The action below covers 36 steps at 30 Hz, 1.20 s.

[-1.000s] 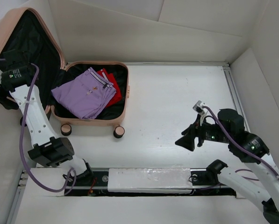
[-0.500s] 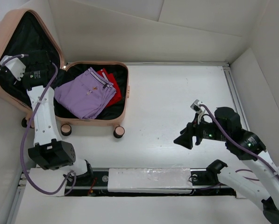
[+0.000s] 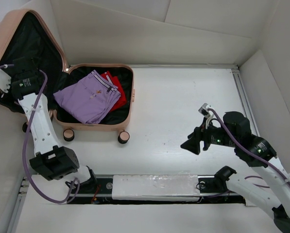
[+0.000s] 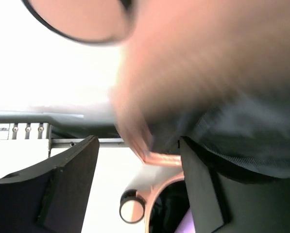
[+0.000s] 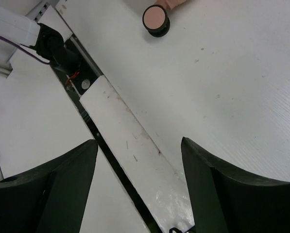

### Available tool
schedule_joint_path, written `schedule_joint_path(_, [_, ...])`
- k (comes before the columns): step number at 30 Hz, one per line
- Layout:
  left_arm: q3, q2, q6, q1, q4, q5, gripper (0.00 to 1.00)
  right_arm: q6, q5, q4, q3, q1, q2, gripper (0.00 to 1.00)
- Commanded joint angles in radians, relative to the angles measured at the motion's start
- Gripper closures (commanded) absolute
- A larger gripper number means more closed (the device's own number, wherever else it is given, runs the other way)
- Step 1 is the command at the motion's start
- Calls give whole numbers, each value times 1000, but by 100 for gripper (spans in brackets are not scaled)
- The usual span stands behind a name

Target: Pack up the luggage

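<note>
The luggage [image 3: 131,92] lies open at the far left, its lid [image 3: 62,53] standing up with the black lining showing. Folded purple clothes [image 3: 86,99] and a red garment [image 3: 116,92] lie in its base. My left gripper [image 3: 6,99] is at the lid's lower left edge. In the left wrist view the left gripper [image 4: 139,145] is open, with the blurred pink lid edge [image 4: 159,158] between its fingers and a caster wheel [image 4: 131,212] below. My right gripper [image 3: 193,144] is open and empty above the bare table, far from the luggage; the right wrist view [image 5: 139,143] shows the same.
Two front caster wheels [image 3: 123,138] [image 3: 68,135] stick out toward me; one shows in the right wrist view [image 5: 156,18]. White walls enclose the table on the left, far and right sides. A white rail [image 3: 154,187] runs along the near edge between the arm bases.
My left gripper swung right along the lid, then came back left; the lid tipped slightly and stayed there. My right gripper shifted slightly left and then held still.
</note>
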Motion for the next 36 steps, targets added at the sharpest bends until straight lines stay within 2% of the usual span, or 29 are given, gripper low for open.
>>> schedule_joint_path(1, [17,21,-11,66,33,44,38,4,26,7,7,11,-1,25])
schedule_joint_path(4, [60,58,-11,107,47,94,39,4,38,-5,18,11,8,25])
schedule_joint_path(7, [109,107,19,117,65,139,54,4,47,-16,29,11,17,25])
schedule_joint_path(8, [109,120,19,117,65,150,74,4,47,-16,29,11,17,25])
schedule_joint_path(10, [119,121,7,117,65,192,100,4,56,-16,38,11,28,26])
schedule_joint_path(11, [119,121,-2,117,65,204,100,4,56,-16,38,11,28,26])
schedule_joint_path(14, [55,84,-20,23,114,233,100,4,56,7,29,11,39,26])
schedule_joint_path(18, [-118,-54,-19,-329,198,209,100,4,56,56,3,11,60,26])
schedule_joint_path(19, [-164,-123,-31,-508,217,209,100,13,56,67,-10,11,75,26])
schedule_joint_path(20, [-249,-157,-40,-594,235,209,100,13,56,91,-10,11,85,26])
schedule_joint_path(22, [-330,-230,-56,-793,295,290,100,13,56,118,-20,11,114,26])
schedule_joint_path(23, [-380,-246,-56,-845,295,313,100,22,56,136,-20,11,126,26])
schedule_joint_path(24, [-406,-246,-65,-889,295,333,86,22,56,136,-20,11,152,26])
schedule_joint_path(25, [-429,-260,-13,-922,309,435,75,22,56,150,-20,11,166,26])
schedule_joint_path(27, [-485,-271,28,-986,309,544,62,33,56,160,-20,11,187,26])
schedule_joint_path(29, [-520,-304,74,-1055,300,676,44,56,73,174,-31,11,201,25])
schedule_joint_path(32, [-532,-332,93,-1140,257,762,43,83,107,185,-40,11,210,25])
schedule_joint_path(36, [-467,-324,93,-1277,229,864,43,109,168,185,-31,11,210,32])
